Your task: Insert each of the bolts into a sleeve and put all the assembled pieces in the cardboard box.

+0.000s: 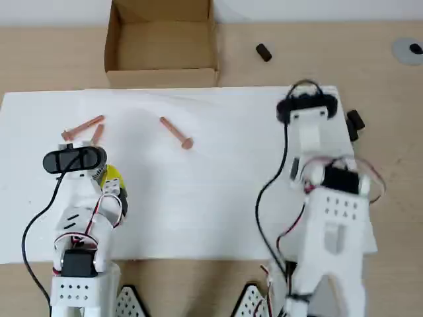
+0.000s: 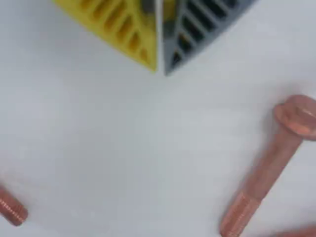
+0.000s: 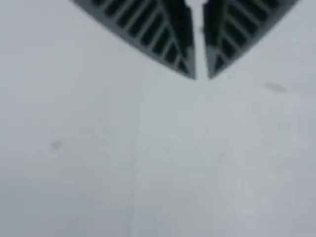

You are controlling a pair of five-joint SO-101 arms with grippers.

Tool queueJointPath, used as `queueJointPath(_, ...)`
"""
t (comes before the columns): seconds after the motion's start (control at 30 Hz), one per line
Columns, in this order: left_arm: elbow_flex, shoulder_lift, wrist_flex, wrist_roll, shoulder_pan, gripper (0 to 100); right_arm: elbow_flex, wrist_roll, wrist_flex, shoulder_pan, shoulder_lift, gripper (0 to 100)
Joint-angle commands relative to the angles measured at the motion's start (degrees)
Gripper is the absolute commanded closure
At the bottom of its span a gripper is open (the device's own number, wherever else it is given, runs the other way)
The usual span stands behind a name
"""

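Three copper bolts lie on the white sheet [image 1: 218,198]: two close together at the left [image 1: 82,127] [image 1: 98,135] and one nearer the middle [image 1: 176,132]. The open cardboard box [image 1: 162,67] stands at the back. Black sleeves lie on the bare wood, one at the back [image 1: 264,52] and two beside the right arm [image 1: 355,121]. My left gripper [image 2: 160,69], with yellow and grey fingers, is shut on nothing just above the sheet, with a bolt [image 2: 269,168] close by. My right gripper [image 3: 200,75] is shut over bare sheet, holding nothing.
The left arm [image 1: 79,218] stands at the front left and the right arm [image 1: 330,211] at the front right, both with cables. A grey disc [image 1: 406,50] with a dark piece on it sits at the far right edge. Another bolt's threaded end [image 2: 12,210] pokes into the left wrist view.
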Motion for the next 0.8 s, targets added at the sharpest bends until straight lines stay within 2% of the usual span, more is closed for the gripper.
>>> queueJointPath(0.0,0.5,-0.4,0.2,0.0,0.6,99,8.7,-0.4,-5.3,1.0,-8.7,98.8)
queueJointPath(0.3,0.5,-0.4,0.2,0.0,0.6,99,24.6,1.6,-15.3,0.8,-20.6,98.8)
queueJointPath(0.77,0.5,-0.4,0.2,0.0,0.6,99,33.4,3.9,-14.6,3.1,-29.4,98.8)
